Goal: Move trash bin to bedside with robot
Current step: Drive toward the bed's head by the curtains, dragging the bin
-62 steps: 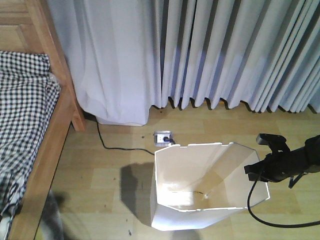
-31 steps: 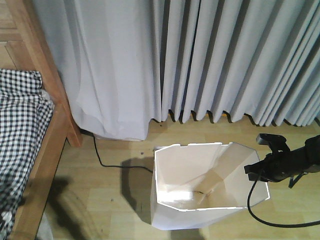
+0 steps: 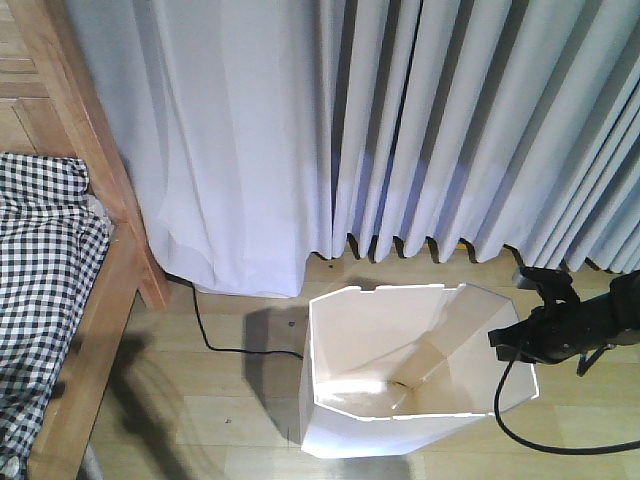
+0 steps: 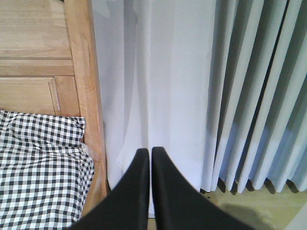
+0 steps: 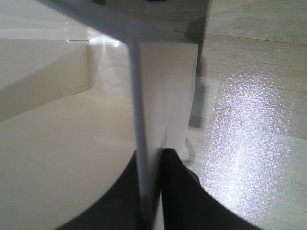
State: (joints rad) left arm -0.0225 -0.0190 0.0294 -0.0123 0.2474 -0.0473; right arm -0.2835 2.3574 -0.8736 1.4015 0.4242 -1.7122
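Observation:
The white trash bin (image 3: 360, 420) with its cream inside stands on the wooden floor below the curtain, to the right of the bed. My right gripper (image 3: 503, 345) is shut on the bin's right rim, and its wall (image 5: 163, 86) runs between the two black fingers. The bedside is at the left: a light wooden bed frame (image 3: 105, 300) and post with black-and-white checked bedding (image 3: 45, 270). In the left wrist view the bedding (image 4: 38, 172) and the post (image 4: 86, 96) lie left of my left gripper (image 4: 146, 153), which is shut on nothing and points at the curtain.
Long pale grey curtains (image 3: 400, 130) hang across the back, reaching the floor. A black cable (image 3: 215, 335) runs over the floor from under the curtain toward the bin. My right arm's own cable (image 3: 520, 430) loops down beside the bin.
The view has moved forward and slightly left with the bin held in place in it: the curtain hem sits lower, the white floor socket is no longer visible, and the bed reaches further in at the left.

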